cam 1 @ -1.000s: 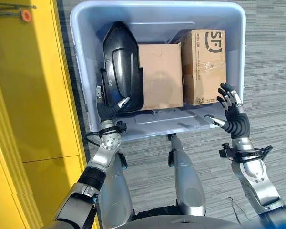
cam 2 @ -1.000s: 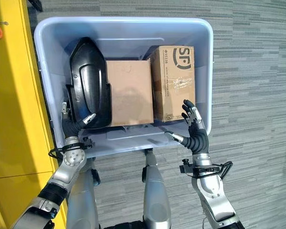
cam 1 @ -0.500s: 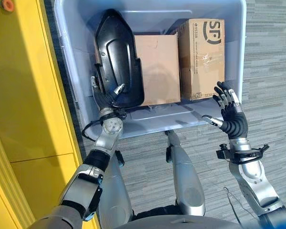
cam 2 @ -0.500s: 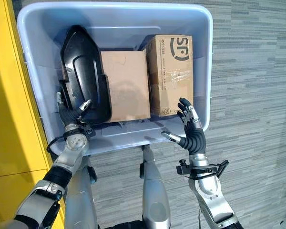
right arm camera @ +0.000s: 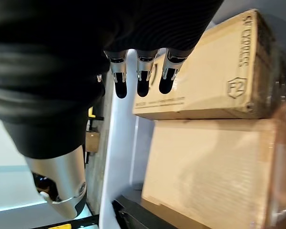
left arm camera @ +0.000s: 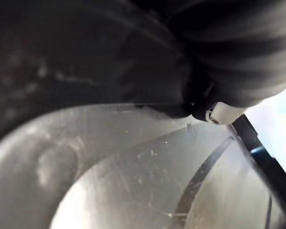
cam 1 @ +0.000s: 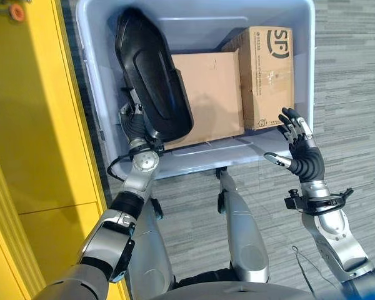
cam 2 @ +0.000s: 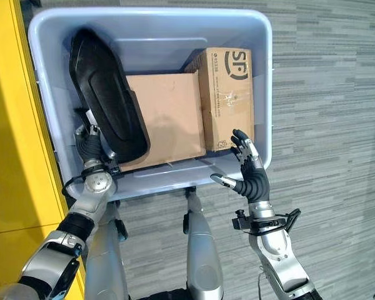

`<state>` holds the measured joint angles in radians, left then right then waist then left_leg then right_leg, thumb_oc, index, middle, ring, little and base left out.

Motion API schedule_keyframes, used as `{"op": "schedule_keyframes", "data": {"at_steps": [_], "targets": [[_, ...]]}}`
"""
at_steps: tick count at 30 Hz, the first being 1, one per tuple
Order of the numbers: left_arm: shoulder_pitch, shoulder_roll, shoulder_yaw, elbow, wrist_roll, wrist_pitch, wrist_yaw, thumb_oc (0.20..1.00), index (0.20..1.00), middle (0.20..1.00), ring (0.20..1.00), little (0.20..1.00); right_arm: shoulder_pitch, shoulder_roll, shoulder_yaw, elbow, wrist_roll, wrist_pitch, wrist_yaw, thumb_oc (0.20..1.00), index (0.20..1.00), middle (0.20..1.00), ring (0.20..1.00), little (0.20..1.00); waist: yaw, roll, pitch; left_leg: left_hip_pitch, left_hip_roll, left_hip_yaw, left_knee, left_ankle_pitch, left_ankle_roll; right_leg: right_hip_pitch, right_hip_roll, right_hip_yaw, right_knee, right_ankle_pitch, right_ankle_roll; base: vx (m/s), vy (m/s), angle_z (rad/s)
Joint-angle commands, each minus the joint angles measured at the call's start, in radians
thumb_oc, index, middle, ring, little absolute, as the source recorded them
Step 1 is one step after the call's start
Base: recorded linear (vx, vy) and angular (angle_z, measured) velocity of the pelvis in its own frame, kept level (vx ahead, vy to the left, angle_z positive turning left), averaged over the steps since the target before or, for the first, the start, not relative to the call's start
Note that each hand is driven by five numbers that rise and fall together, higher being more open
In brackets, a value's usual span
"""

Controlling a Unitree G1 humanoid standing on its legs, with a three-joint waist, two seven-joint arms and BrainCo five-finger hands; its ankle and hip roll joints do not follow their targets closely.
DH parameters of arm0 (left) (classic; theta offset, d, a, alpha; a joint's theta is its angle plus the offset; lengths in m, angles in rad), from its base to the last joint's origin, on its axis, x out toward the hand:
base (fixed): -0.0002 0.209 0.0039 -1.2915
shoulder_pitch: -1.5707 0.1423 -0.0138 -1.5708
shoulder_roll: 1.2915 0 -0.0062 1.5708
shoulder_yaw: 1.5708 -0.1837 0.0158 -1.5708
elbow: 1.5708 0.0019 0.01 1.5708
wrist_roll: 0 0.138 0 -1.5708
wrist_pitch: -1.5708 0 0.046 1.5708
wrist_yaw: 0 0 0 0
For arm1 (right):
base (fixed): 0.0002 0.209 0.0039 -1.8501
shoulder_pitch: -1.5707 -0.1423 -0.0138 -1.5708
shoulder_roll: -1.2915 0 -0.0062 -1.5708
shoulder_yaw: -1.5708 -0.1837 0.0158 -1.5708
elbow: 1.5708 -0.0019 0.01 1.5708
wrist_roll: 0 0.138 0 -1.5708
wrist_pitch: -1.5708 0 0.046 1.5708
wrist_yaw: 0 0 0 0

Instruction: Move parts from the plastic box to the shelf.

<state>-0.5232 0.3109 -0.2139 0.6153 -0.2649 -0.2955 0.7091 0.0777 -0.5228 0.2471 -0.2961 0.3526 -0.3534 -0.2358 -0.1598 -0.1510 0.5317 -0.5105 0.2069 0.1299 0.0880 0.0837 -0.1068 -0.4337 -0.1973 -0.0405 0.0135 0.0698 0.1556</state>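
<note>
Ahead of my right hand (cam 1: 302, 152) sits the pale blue-grey plastic box (cam 1: 90, 56) on grey ribbed carpet (cam 1: 356, 87), and the box's near wall stands between my palm and what lies inside. That hand hangs just outside the near right corner, fingers (right arm camera: 142, 76) straight and spread, thumb out to the side, holding nothing; just past the fingertips is the taller printed carton (cam 1: 267, 75), standing against the box's right wall. It carries large dark lettering and smaller lines of print on its top and side faces (I leave the wording alone). Touching it on the side toward my other arm is a plain brown carton (cam 1: 209, 94), lower and wider, with no marking that I can make out. Over that carton's left edge leans the big black moulded part (cam 1: 151, 81), tilted up against the box's left wall. My left hand (cam 1: 132, 120) is down inside the box at the lower end of this part, right against it, with the fingers partly curled. Beyond my left arm a yellow shelf frame (cam 1: 37, 125) runs alongside the box.
</note>
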Motion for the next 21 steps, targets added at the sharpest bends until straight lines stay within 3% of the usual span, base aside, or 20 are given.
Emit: {"op": "schedule_keyframes", "data": {"at_steps": [1,16,21], "targets": [[0.109,0.020,0.038,-0.007,0.049,-0.014,-0.043,0.200,0.200,0.200,0.200,0.200,0.025,-0.017,-0.067,-0.010,0.045,-0.038,0.017,1.000,1.000,1.000,1.000,1.000,0.037,0.012,-0.099,0.060,0.087,-0.042,0.015,0.029,-0.061,0.004,-0.090,0.029,0.114,0.040,0.059,0.10,0.034,-0.14],[0.353,0.171,0.203,-0.481,0.179,-0.073,-0.163,0.200,0.200,0.200,0.200,0.200,0.065,0.011,-0.145,0.014,0.061,-0.022,0.080,1.000,1.000,1.000,1.000,1.000,0.077,0.097,-0.238,0.284,0.076,-0.019,-0.074,0.023,-0.066,0.194,-0.128,0.012,0.061,0.016,0.064,0.06,0.010,0.02],[0.448,0.201,0.246,-0.690,0.133,-0.121,-0.286,0.200,0.200,0.200,0.200,0.200,0.073,0.022,-0.163,0.015,0.066,-0.007,0.117,1.000,1.000,1.000,1.000,1.000,0.087,0.134,-0.299,0.358,0.071,-0.019,-0.096,0.021,-0.065,0.265,-0.132,-0.001,0.065,-0.011,0.064,0.04,-0.025,0.01]]}}
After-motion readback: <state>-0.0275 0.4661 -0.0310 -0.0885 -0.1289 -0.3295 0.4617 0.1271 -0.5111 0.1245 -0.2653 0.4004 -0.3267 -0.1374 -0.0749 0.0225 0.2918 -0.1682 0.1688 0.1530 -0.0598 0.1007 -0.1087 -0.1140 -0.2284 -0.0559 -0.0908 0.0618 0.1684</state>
